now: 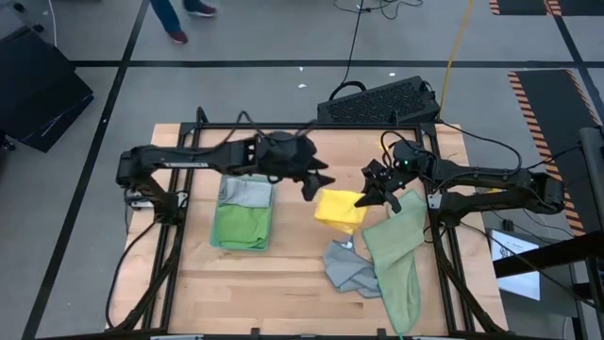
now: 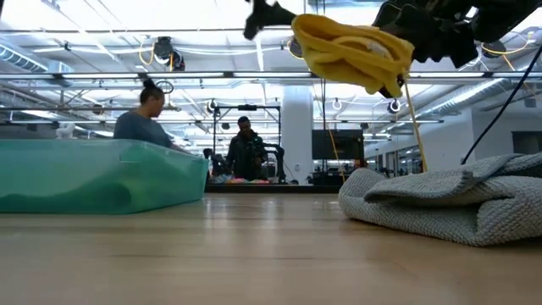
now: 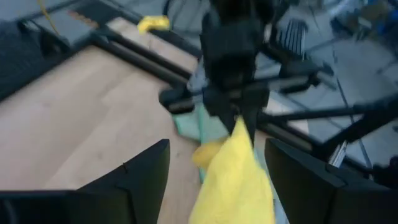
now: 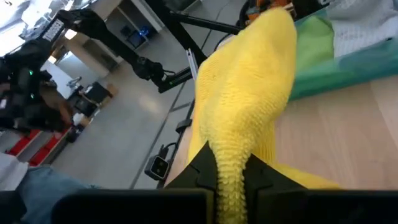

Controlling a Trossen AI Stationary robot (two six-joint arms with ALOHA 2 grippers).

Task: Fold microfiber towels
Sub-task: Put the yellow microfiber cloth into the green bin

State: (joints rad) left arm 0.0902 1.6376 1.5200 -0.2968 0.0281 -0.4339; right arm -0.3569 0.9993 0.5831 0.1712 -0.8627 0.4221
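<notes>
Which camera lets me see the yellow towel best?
The right wrist view: the yellow towel fills it, pinched by the right pincer. The high view shows it small, the low view shows it hanging bunched up, and the left wrist view shows it blurry.

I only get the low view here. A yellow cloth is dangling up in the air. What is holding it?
Observer: The right end effector is shut on the yellow towel; the right wrist view shows the cloth pinched between its fingers.
Operator: And the other arm?
Observer: The left end effector is open beside the towel, its fingers apart and clear of the hanging cloth without gripping it.
Operator: What is in the teal bin?
Observer: From above, the bin holds a bright green towel with a grey one at the far end.
Operator: That grey heap near me?
Observer: It is a grey towel beside a pale sage towel, both lying loose.
</notes>
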